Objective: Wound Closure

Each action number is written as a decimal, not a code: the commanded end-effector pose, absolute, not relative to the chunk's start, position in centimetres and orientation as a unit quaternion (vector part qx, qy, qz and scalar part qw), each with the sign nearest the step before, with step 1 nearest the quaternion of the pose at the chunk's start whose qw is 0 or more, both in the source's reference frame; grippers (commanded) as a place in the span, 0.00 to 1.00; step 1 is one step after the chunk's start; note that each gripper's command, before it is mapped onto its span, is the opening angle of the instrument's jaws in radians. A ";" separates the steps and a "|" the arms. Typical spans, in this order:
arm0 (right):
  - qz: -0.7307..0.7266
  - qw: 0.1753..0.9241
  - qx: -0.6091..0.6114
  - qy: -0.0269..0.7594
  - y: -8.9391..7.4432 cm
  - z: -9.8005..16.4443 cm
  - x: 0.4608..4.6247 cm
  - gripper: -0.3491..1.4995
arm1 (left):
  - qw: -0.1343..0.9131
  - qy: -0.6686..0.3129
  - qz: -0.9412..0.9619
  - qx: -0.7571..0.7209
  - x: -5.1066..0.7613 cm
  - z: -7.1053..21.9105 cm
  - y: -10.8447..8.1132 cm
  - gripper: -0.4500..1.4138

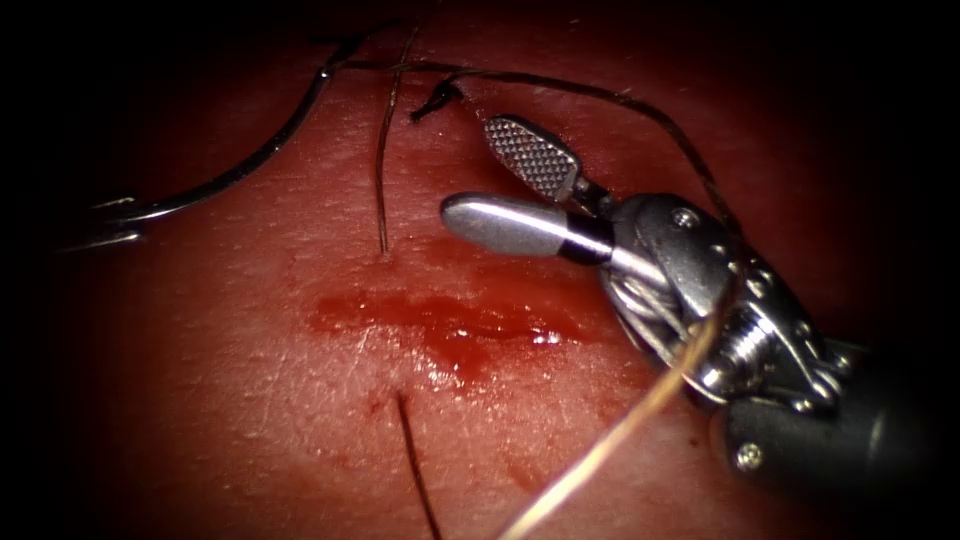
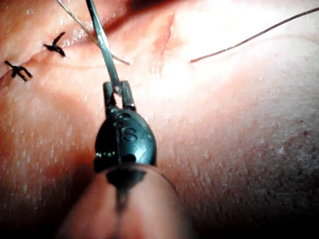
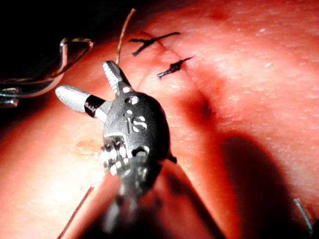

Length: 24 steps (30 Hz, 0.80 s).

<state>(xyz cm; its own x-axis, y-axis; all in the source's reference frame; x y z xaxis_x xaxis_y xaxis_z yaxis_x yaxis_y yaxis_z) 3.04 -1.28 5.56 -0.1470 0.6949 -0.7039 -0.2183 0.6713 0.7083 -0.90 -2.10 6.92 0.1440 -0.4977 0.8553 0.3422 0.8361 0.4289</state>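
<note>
So far I see two knotted stitches (image 3: 164,55) beyond my right tool (image 1: 510,190), jaws apart and empty, while my left tool (image 2: 115,92) clamps the needle (image 1: 240,165) clear of the tissue (image 1: 300,400), thread (image 1: 380,170) trailing.

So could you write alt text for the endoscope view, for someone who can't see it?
The right claw, jaws open and empty, hovers over the reddish tissue, just above a wet red cut. At the left, the left claw holds a curved needle near its tip, clear of the tissue. Dark thread arcs from the needle toward the right.
</note>
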 end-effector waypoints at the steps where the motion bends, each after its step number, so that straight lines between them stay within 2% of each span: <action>1: 0.358 0.637 0.168 0.662 -1.3 5.6 2.85 0.99 | 0.754 -0.591 -0.279 0.067 -1.00 7.1 -2.1 0.00; 9: 0.337 0.645 0.167 0.665 -1.4 5.6 2.39 0.96 | 0.757 -0.580 -0.288 0.091 -0.94 7.5 -2.2 0.02; 10: 0.336 0.645 0.167 0.666 -1.5 5.6 2.36 0.95 | 0.757 -0.578 -0.291 0.088 -0.92 7.6 -2.2 0.10; 11: 0.329 0.650 0.171 0.664 -1.5 5.6 2.31 0.92 | 0.758 -0.567 -0.313 0.078 -0.87 7.7 -2.1 0.47; 12: 0.326 0.653 0.173 0.661 -1.5 5.6 2.29 0.91 | 0.760 -0.559 -0.324 0.068 -0.85 7.7 -2.1 0.61; 13: 0.323 0.657 0.174 0.658 -1.6 5.7 2.28 0.91 | 0.762 -0.549 -0.339 0.055 -0.83 7.7 -2.1 0.70; 16: 0.320 0.659 0.173 0.658 -1.6 5.7 2.26 0.90 | 0.762 -0.534 -0.364 0.042 -0.80 7.6 -2.0 0.82; 18: 0.316 0.661 0.170 0.659 -1.7 5.8 2.26 0.90 | 0.764 -0.532 -0.365 0.024 -0.82 7.4 -1.9 0.86; 24: 0.312 0.668 0.166 0.655 -1.7 6.0 2.27 0.87 | 0.779 -0.528 -0.337 -0.032 -0.88 6.8 -1.8 0.90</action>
